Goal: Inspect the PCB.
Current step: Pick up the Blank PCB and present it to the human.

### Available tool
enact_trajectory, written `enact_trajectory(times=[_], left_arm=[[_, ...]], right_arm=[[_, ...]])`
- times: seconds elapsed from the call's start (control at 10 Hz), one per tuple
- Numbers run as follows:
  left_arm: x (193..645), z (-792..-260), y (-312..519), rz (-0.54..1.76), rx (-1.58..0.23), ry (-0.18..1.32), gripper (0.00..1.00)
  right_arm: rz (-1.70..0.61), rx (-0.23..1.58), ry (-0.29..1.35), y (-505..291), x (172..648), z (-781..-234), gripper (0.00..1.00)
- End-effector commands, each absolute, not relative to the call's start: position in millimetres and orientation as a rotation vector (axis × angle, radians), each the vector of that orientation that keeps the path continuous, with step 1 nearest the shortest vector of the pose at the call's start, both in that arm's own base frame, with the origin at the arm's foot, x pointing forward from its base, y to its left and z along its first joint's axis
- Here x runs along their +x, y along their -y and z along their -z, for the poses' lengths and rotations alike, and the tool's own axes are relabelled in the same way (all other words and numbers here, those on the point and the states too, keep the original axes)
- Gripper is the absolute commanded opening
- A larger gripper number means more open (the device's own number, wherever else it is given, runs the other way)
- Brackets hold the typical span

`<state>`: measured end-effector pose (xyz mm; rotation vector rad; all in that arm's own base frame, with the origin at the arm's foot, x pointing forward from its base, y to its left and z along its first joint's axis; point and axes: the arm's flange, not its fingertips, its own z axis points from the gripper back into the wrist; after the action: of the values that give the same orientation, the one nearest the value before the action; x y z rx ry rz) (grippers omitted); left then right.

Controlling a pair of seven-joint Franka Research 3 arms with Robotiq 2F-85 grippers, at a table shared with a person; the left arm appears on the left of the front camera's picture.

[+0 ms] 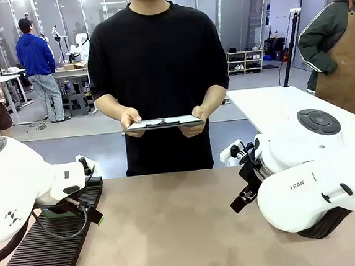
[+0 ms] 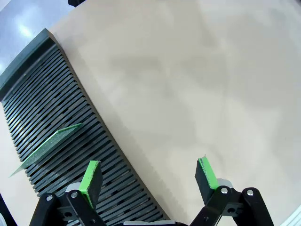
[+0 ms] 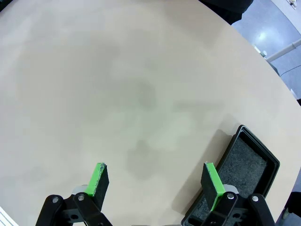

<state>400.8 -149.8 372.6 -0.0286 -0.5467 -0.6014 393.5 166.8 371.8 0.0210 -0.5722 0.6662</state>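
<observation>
Spotting the PCB (image 2: 47, 145) standing on edge, tilted, in a slot of the black slotted rack (image 2: 70, 108), near the left gripper (image 2: 148, 175) but apart from its pads. Holds nothing there: jaws spread wide, one pad over the rack, the other over bare tabletop (image 2: 197, 84). Same for the right gripper (image 3: 155, 181): spread, empty, poised above the table beside a shallow black tray (image 3: 261, 147). Looks like the approach step, board not yet gripped. Calls next for shifting over the board's top edge, squaring pads to its thin faces, closing, then lifting straight out of the slot. Mind the rack ribs on either side; plenty of bare table in the middle. Facing a person (image 1: 160, 78) gripping a grey clipboard (image 1: 164, 122) two-handed.
</observation>
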Motion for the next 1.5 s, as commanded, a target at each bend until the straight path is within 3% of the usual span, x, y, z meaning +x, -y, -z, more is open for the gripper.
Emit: enact_trajectory(times=[0.0,0.3,0.6,0.7,0.9,1.2,1.4], left_arm=[[401,-373,150,0.601,-0.029,0.547,1.00],[401,-373,150,0.601,-0.029,0.547,1.00],[399,-416,145,0.687,-0.024,0.454,1.00],[397,-442,136,0.712,-0.119,0.368,1.00],[385,-483,116,0.715,-0.296,0.269,1.00],[341,-548,53,0.684,-0.559,0.237,1.00],[303,-576,-6,0.654,-0.627,0.245,1.00]], right_arm=[[-0.664,0.022,0.572,-167,394,-372,1.00],[-0.666,0.021,0.572,-167,393,-372,1.00],[-0.670,0.156,0.502,-155,389,-410,1.00],[-0.674,0.213,0.402,-144,384,-438,1.00],[-0.682,0.395,0.385,-113,371,-485,1.00],[-0.601,0.590,0.335,-35,329,-539,1.00],[-0.546,0.714,0.329,18,290,-557,1.00]])
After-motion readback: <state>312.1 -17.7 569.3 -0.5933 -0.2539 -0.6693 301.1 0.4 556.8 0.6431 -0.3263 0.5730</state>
